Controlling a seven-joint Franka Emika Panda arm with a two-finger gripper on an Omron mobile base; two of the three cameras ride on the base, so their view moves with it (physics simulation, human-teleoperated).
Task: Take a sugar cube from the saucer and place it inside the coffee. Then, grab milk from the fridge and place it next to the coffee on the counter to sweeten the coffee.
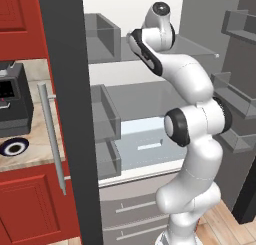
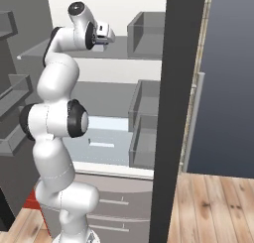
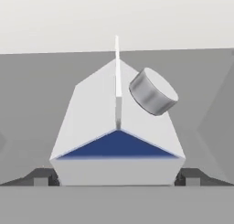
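The milk (image 3: 91, 113), a white carton with a blue gable panel and a grey cap, stands upright on a grey fridge shelf (image 3: 36, 104), very close in the hand view. My gripper (image 3: 117, 178) is open, one dark fingertip (image 3: 42, 177) on each side of the carton's body; whether the tips touch it I cannot tell. The arm reaches up into the fridge (image 1: 145, 96), with the hand (image 2: 101, 37) at the upper shelf. The saucer (image 1: 14, 147) lies on the counter (image 1: 37, 151) at the far left. The coffee and the sugar cube are out of view.
The open dark fridge door (image 1: 67, 114) with its long bar handle (image 1: 51, 139) stands between the fridge interior and the counter. Grey door bins (image 1: 107, 121) hang on it. A black coffee machine (image 1: 14, 101) sits behind the saucer. A pale drawer (image 2: 101, 140) lies below the shelves.
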